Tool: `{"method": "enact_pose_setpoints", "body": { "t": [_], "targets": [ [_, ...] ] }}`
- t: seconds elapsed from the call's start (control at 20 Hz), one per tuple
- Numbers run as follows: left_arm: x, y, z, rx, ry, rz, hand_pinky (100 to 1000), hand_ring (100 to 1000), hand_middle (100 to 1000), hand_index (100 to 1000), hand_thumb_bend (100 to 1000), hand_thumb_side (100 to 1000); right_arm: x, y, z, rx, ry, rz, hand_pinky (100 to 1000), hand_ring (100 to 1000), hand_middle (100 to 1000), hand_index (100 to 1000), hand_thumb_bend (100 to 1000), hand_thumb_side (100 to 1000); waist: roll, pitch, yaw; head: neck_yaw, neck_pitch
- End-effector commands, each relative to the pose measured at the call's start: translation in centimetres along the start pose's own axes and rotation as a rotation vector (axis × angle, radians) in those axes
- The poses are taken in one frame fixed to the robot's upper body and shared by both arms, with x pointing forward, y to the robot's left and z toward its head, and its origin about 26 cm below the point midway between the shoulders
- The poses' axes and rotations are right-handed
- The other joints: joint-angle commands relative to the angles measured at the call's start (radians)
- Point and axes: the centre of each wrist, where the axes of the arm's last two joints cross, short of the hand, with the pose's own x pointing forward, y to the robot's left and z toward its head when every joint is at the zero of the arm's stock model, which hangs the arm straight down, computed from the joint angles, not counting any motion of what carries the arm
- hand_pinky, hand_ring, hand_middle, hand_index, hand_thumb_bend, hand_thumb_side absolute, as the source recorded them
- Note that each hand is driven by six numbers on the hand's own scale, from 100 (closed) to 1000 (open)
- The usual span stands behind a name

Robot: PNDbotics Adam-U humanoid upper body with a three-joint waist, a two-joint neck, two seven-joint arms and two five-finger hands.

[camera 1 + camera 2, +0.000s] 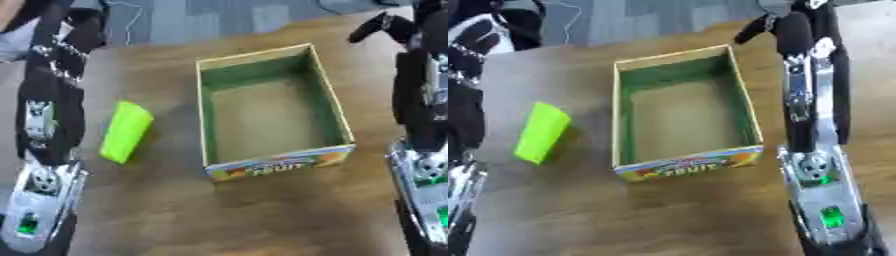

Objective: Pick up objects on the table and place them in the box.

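Your landmark is the open cardboard box (274, 111), which sits on the wooden bench (262, 220) with its long sides running away from you. Its inner walls are green and its floor is plain brown, and nothing lies inside it. The near outer wall carries a colourful printed label with fruit pictures; in the right eye view you can just read the word "FRUIT" on it, though any smaller lettering is too blurred to make out.

The one loose item is a bright lime-green oblong object (125, 131), lying flat on the bench to the left of the box, apart from its left wall and slightly tilted so its far end leans toward the box.

Your left robot hand (483, 30) shows along the left edge of the view, to the left of the green object and well away from the box; you cannot tell from these views how its fingers are set. Your right robot hand (785, 22) points upward to the right of the box, with dark fingers raised and nothing between them. Neither hand touches the box or the green object.
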Motion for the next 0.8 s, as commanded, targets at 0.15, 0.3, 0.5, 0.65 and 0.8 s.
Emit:
{"method": "enact_pose_setpoints", "body": {
  "t": [0.15,0.3,0.5,0.65,0.8],
  "targets": [
    [0.7,2.6,-0.3,-0.193,0.002,-0.160,889,905,1000,1000,100,807,0.2,-0.2,-0.5,0.000,-0.023,0.010,438,905,861,980,100,1000,0.004,-0.009,-0.004,0.016,0.000],
    [1.0,4.6,-0.5,-0.353,0.006,-0.325,877,893,980,986,189,706,0.2,-0.2,-0.3,0.004,-0.018,0.012,428,900,855,977,100,1000,0.010,-0.009,-0.006,0.012,0.000],
    [1.5,6.9,-1.0,-0.655,0.043,-0.597,823,870,955,990,889,515,0.1,-0.2,-0.2,0.006,-0.012,0.015,413,887,842,967,100,1000,0.017,-0.009,-0.006,-0.007,0.000],
    [2.0,8.2,-1.8,-0.854,0.085,-0.765,929,932,984,1000,1000,414,0.1,-0.2,-0.2,0.008,-0.012,0.015,404,878,831,964,102,1000,0.020,-0.008,-0.009,-0.018,0.000],
    [2.7,9.6,-3.3,-0.993,0.106,-0.941,973,955,977,1000,1000,378,0.1,-0.2,-0.2,0.009,-0.011,0.016,399,870,825,963,108,1000,0.022,-0.006,-0.013,-0.023,0.000]
  ]
}}
